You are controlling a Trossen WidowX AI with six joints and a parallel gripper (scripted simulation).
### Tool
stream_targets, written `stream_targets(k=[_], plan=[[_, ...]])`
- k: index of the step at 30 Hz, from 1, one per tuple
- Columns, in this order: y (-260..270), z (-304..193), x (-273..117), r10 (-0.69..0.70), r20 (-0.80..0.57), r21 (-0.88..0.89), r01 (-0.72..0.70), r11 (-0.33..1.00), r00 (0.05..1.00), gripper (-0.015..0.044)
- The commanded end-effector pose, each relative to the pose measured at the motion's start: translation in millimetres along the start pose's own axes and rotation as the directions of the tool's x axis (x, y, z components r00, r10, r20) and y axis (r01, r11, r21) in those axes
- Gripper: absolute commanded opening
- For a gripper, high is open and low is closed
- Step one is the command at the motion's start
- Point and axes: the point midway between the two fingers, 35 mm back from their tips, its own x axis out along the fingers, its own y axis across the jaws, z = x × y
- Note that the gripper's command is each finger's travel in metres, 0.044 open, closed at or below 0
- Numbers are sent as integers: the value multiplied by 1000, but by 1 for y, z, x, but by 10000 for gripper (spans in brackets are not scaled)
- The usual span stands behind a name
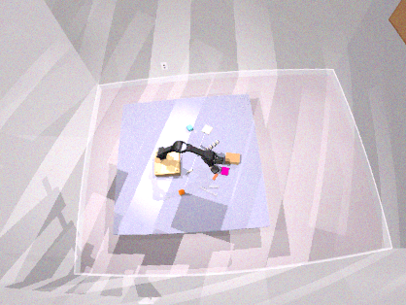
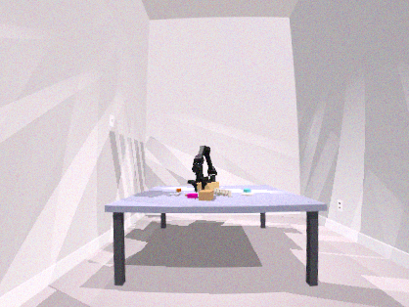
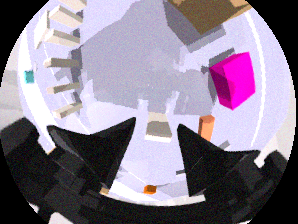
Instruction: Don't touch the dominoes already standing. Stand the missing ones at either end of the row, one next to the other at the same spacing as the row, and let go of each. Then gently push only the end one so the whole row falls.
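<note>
A row of several cream dominoes (image 1: 214, 145) (image 2: 223, 193) (image 3: 62, 62) stands on the table, along the left of the wrist view. One cream domino (image 3: 158, 126) is apart from the row, between my fingertips in the wrist view; it looks upright. My gripper (image 3: 157, 123) is partly open around it, with a gap showing on each side, so the fingers do not grip it. In the top and exterior views the arm hides this domino.
A tan box (image 1: 233, 158) (image 2: 206, 195) (image 3: 210, 15) and a magenta block (image 1: 225, 171) (image 3: 240, 80) are beyond the gripper. An orange block (image 1: 215, 177) (image 3: 206, 128) is close to the right finger. An orange cube (image 1: 182, 192), teal block (image 1: 189, 127), white square (image 1: 207, 129) and wooden base (image 1: 167, 168) are farther off.
</note>
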Motion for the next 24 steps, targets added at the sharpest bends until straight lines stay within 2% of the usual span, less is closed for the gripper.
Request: stream_targets(k=[1, 3, 14, 21, 24], plan=[[0, -1, 1, -1, -3, -3, 1, 1000, 1000, 151], [0, -1, 1, -1, -3, -3, 1, 1000, 1000, 107], [0, 3, -5, -8, 29, 33, 7, 999, 1000, 107], [-3, 4, -115, -2, 11, 11, 2, 1000, 1000, 107], [0, 1, -136, 1, 1, 0, -1, 1000, 1000, 107]])
